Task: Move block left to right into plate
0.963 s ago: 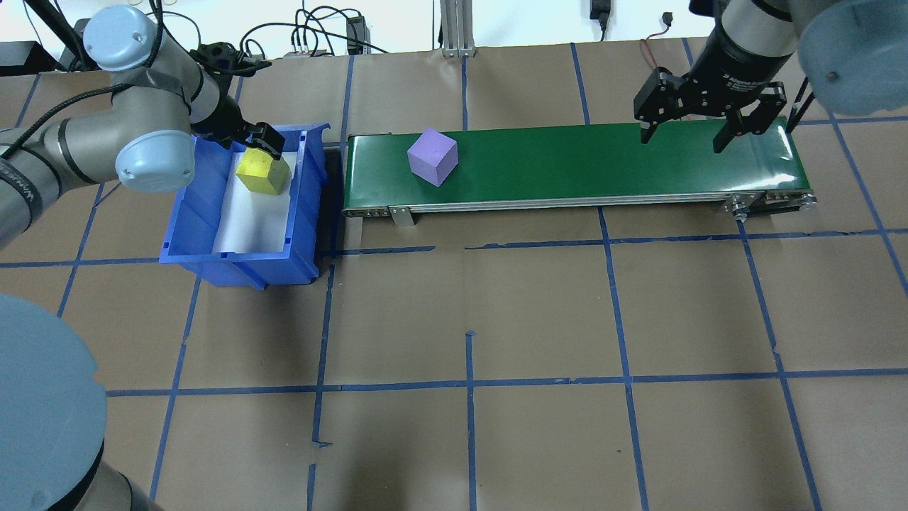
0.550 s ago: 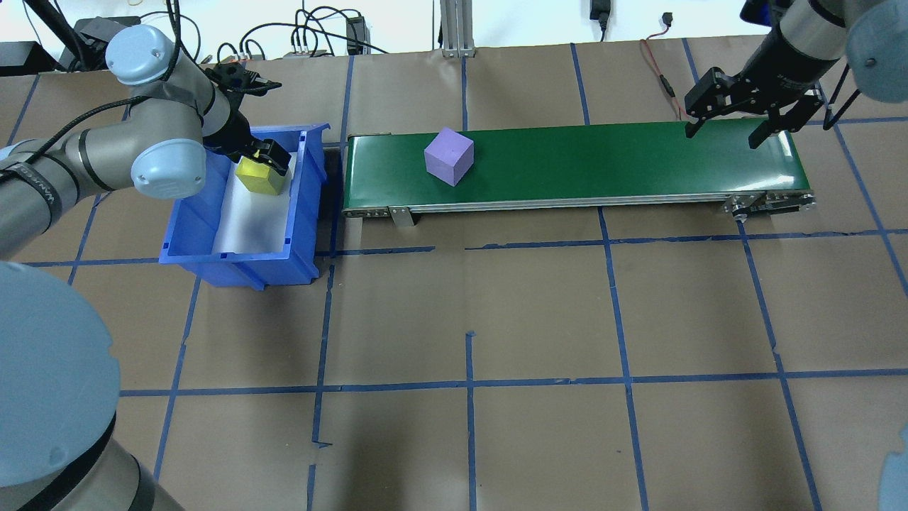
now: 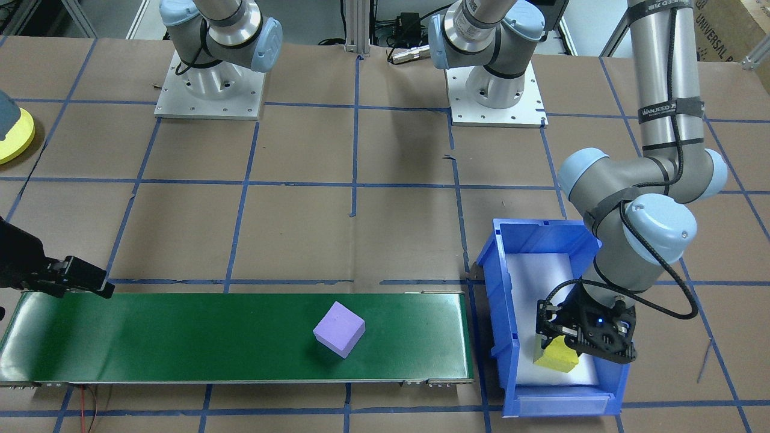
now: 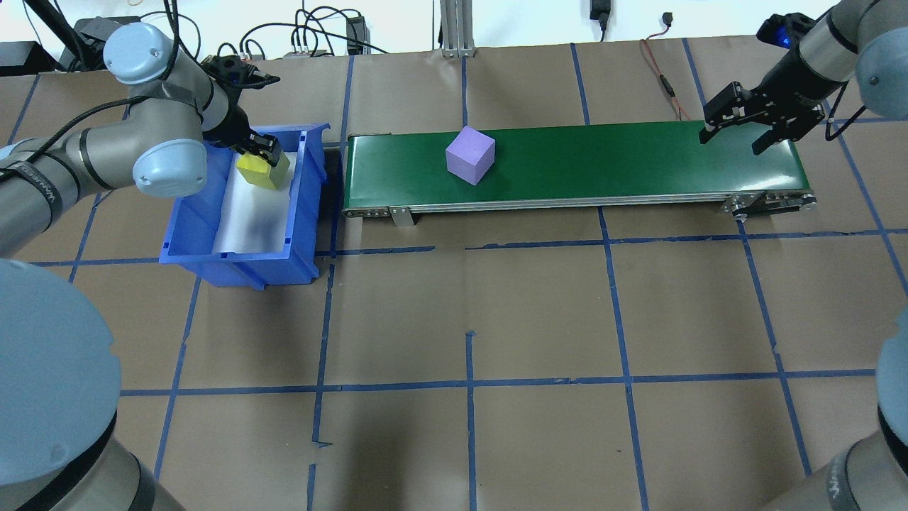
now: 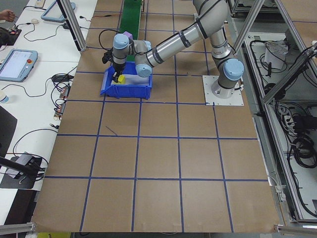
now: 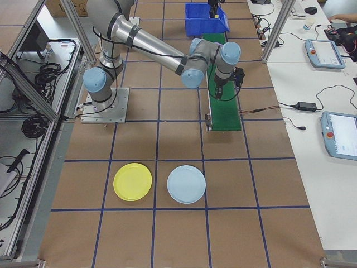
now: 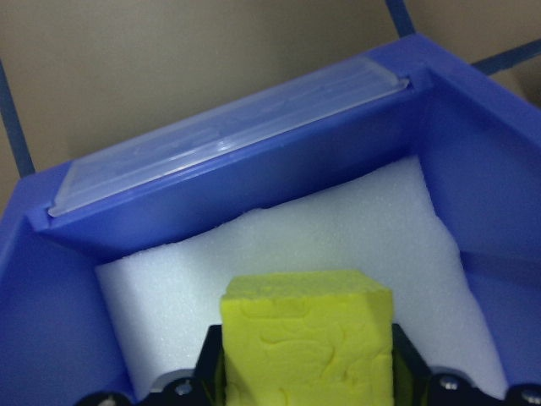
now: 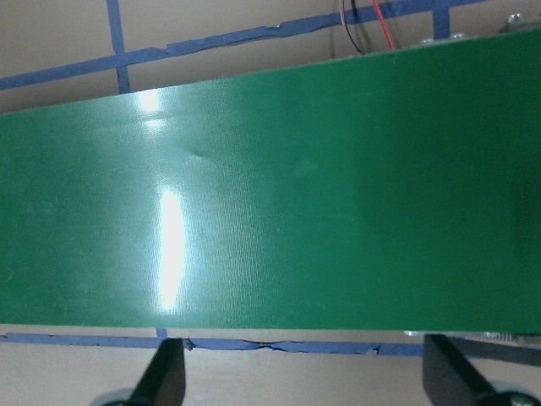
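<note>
A yellow block sits inside the blue bin at the table's left, and my left gripper is shut on it. The left wrist view shows this block clamped between the two fingers over white foam. A purple block lies on the green conveyor belt, left of its middle. My right gripper hangs open over the belt's right end, with only bare belt under it. The yellow plate lies on the table far past that end.
A pale blue plate lies beside the yellow one. Both arm bases stand on plates at the robot's side of the table. Cables and a red wire run behind the belt. Brown paper with blue tape lines covers the table.
The purple block has ridden rightward along the belt. My right gripper has swung further right to the belt's end, still open. The left gripper has closed on the yellow block.
</note>
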Controlling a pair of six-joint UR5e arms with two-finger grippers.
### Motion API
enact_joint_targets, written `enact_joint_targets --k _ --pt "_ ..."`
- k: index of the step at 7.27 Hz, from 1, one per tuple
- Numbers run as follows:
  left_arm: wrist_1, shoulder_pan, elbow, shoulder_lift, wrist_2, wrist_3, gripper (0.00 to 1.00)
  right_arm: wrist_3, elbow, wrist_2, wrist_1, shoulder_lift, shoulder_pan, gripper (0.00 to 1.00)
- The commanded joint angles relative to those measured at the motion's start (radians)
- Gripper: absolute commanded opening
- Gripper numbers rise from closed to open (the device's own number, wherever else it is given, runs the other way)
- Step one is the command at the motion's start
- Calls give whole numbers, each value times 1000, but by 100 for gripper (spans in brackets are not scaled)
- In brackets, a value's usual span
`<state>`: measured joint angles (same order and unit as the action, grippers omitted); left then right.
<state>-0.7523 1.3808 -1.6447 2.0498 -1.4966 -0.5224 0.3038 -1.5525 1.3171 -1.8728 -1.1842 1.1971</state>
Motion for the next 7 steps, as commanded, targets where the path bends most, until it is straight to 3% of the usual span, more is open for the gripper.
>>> enact_joint_targets --k 1,3,5,7 --pt "11 3 51 -103 16 5 38 -30 -3 -51 -29 26 -4 99" --pt "10 30 39 -164 135 110 38 -63 -1 -53 -31 35 -4 99" --pt "15 150 28 -155 134 292 38 -66 -1 -53 -35 35 -4 99" --pt "24 190 10 -119 134 350 38 -61 -3 -53 -46 35 -4 100"
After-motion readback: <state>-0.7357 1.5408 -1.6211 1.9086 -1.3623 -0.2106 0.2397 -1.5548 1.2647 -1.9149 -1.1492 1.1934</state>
